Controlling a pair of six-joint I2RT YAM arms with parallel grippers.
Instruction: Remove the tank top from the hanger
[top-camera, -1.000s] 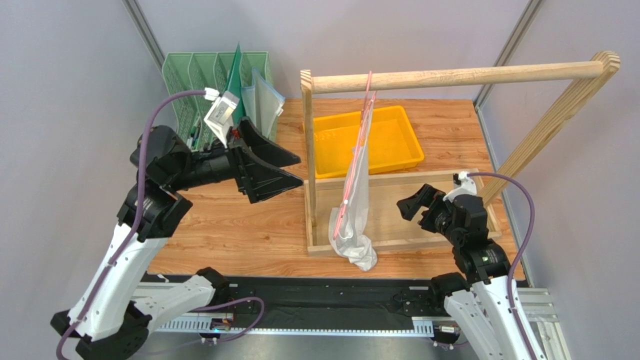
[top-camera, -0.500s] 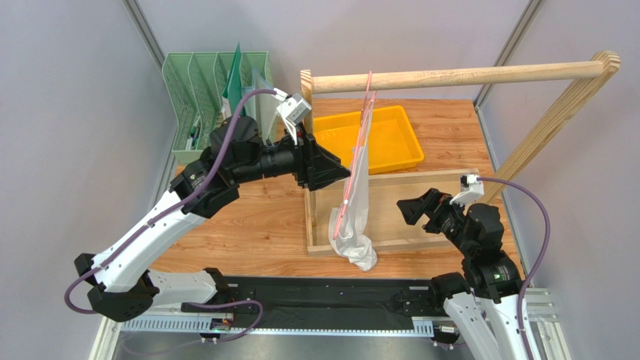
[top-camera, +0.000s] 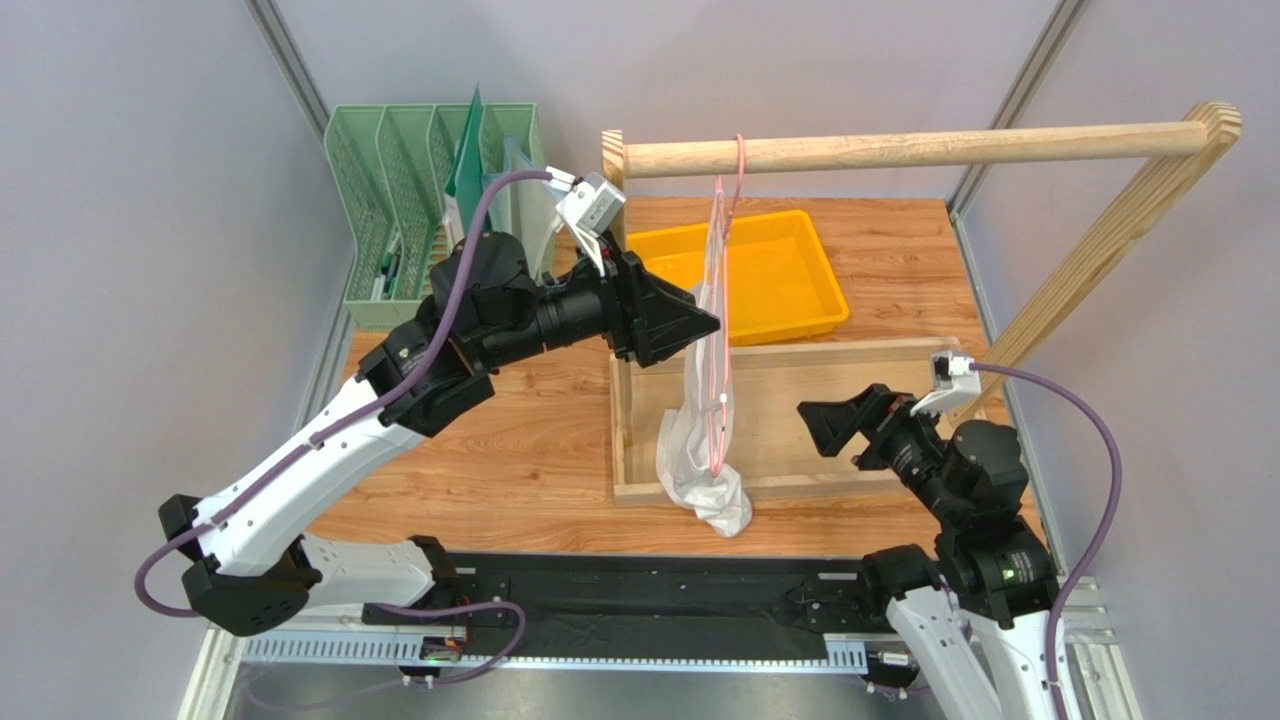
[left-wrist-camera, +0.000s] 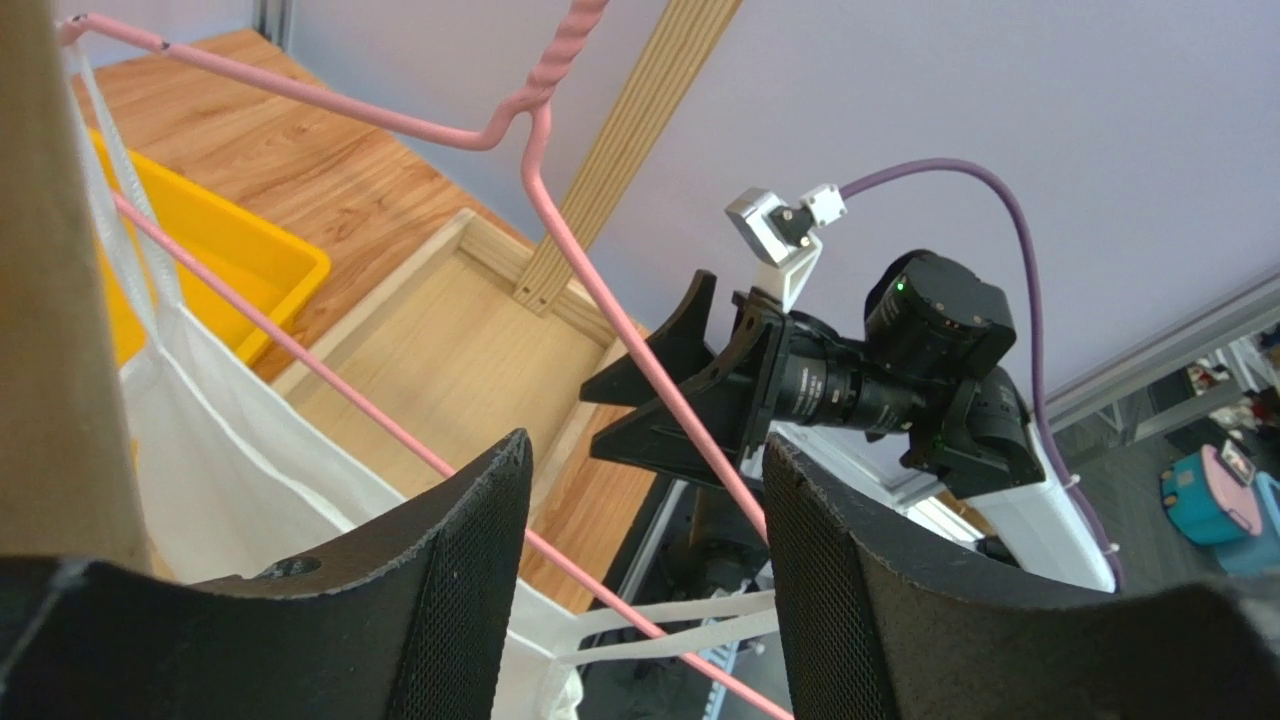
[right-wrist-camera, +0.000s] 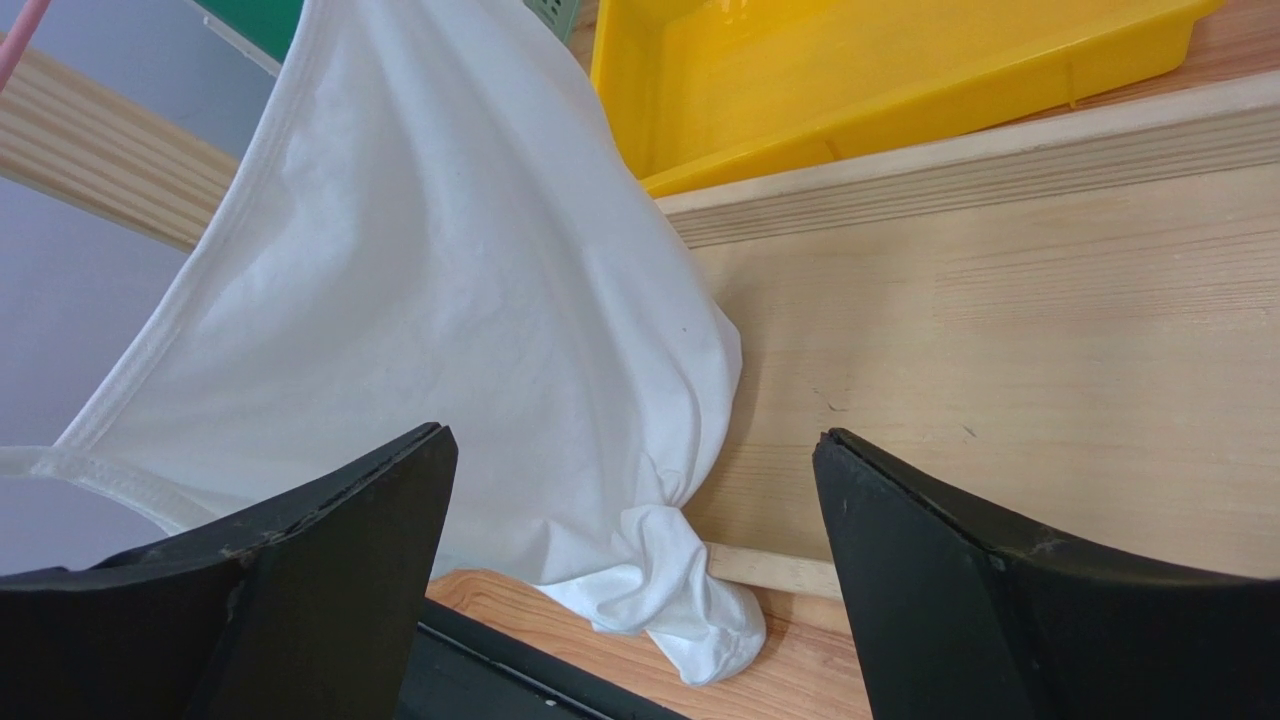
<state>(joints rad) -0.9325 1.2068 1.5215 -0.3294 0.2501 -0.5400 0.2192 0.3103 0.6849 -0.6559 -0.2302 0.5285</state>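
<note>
- Grey walls are enclosing a wooden worktop (top-camera: 496, 435), which is carrying a large wooden rail frame (top-camera: 932, 150), a yellow tray (top-camera: 781, 278) behind it and a green rack (top-camera: 398, 165) in the far left corner.
- The hanger (top-camera: 717, 210) is hanging by its hook from the top rail, near the rail's left end.
- The tank top (top-camera: 699, 450) is draping from the hanger down into the frame's boxed base, its crumpled lower end spilling over the base's near edge.
- The left fingers (top-camera: 669, 315) are reaching in from the left at the height of the hanger's upper part. In the left wrist view they are standing partly apart, with the pink wire (left-wrist-camera: 601, 270) running through the gap between them; I cannot tell whether either finger is touching it.
- The right fingers (top-camera: 834, 420) are hovering well above the base, to the right of the garment. In the right wrist view they are spreading wide, holding nothing, and pointing at the white fabric (right-wrist-camera: 451, 300).
</note>
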